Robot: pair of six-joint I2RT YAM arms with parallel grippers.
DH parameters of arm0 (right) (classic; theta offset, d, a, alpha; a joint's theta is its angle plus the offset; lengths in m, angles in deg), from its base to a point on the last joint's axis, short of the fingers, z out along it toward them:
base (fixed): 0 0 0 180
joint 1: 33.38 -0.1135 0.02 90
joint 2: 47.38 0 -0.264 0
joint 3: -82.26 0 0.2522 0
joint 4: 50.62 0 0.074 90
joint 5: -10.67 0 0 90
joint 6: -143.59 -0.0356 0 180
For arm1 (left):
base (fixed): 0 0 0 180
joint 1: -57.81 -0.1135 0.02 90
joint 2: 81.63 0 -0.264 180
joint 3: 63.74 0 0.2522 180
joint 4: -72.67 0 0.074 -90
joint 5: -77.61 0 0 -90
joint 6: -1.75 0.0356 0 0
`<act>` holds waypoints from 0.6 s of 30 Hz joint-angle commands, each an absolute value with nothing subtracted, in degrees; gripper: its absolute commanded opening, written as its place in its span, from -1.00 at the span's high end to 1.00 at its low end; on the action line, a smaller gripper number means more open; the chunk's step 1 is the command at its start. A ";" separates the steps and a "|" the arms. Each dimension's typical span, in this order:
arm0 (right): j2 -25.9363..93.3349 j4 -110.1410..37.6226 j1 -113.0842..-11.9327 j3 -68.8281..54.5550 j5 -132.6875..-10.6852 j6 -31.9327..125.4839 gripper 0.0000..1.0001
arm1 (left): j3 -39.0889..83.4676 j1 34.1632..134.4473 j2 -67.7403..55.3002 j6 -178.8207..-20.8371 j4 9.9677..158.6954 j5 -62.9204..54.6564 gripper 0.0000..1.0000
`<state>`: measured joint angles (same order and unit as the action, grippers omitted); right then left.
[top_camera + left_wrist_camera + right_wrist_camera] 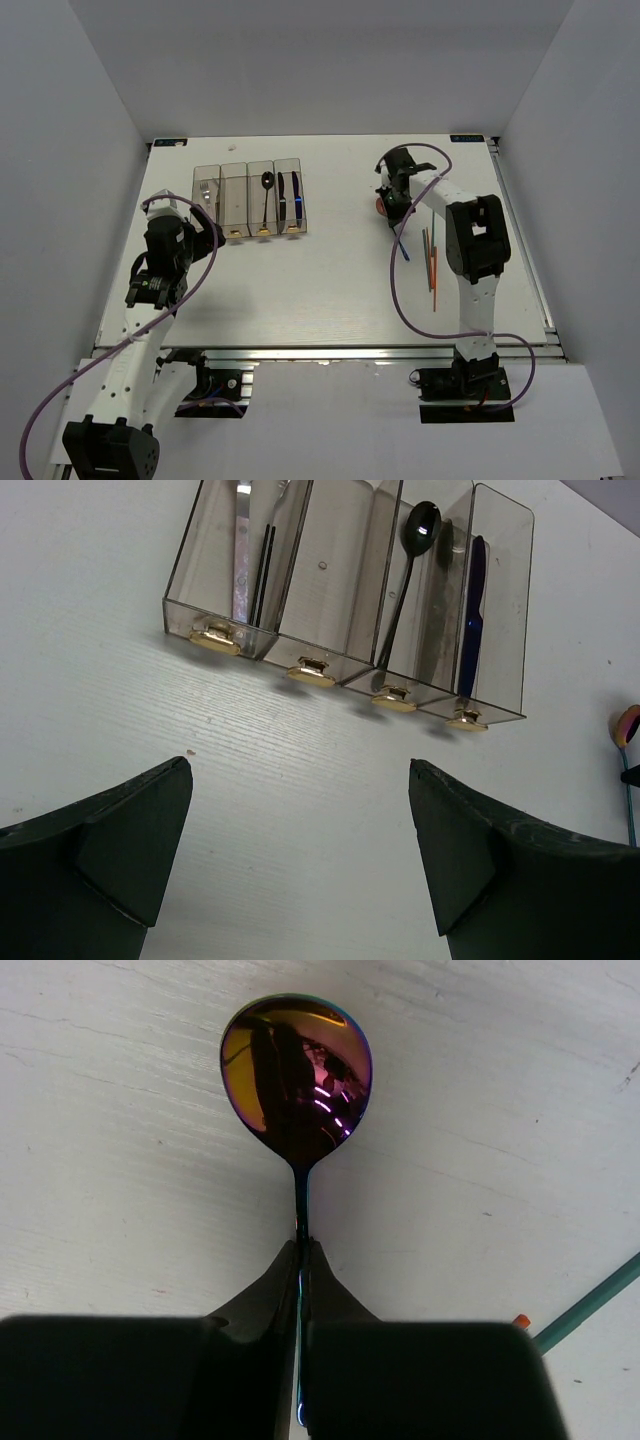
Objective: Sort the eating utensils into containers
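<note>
Top view: the right arm reaches to the far right of the bench (330,280) with its elbow bent. The right end effector (388,200) hides its own fingertips. The pink spoon (381,206) shows only as a red spot and a blue handle end beneath it. Chopsticks (431,258) lie loose a little nearer. The left end effector (210,234) hangs by the near end of the bins (250,200), far left-centre.

Left wrist: fingers (120,850) spread wide, nothing between. A fork (242,560) lies in the leftmost bin, top cut off, with a thin black item beside it that is hard to identify. The dark spoon (410,570) is in the third bin, the blue knife (472,610) in the fourth.

Right wrist: fingers pinch the pink spoon's handle just below the mirror-like orange-purple bowl. Cannot tell if it is off the bench.
</note>
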<state>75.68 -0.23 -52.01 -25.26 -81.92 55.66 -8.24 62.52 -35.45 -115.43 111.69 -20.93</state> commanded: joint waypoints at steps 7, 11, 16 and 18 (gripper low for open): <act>73.66 -1.59 -53.33 -21.86 -75.77 53.95 1.00 | -8.41 62.55 -35.66 -114.88 111.31 -20.48 -0.96; 66.37 -10.47 -52.90 -16.95 -67.91 47.45 1.00 | -8.41 62.55 -35.75 -114.79 111.31 -20.57 -0.96; 61.70 -18.73 -52.89 -13.69 -61.06 37.96 1.00 | -8.41 62.55 -35.92 -114.88 111.31 -20.57 -0.96; 59.06 -24.44 -53.07 -11.76 -58.33 31.99 1.00 | -8.41 62.55 -35.92 -114.88 111.31 -20.65 -0.96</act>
<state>64.45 -13.61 -52.95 -13.24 -65.83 41.65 -8.27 62.49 -35.32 -115.41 111.69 -20.91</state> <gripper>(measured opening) 0.008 0.981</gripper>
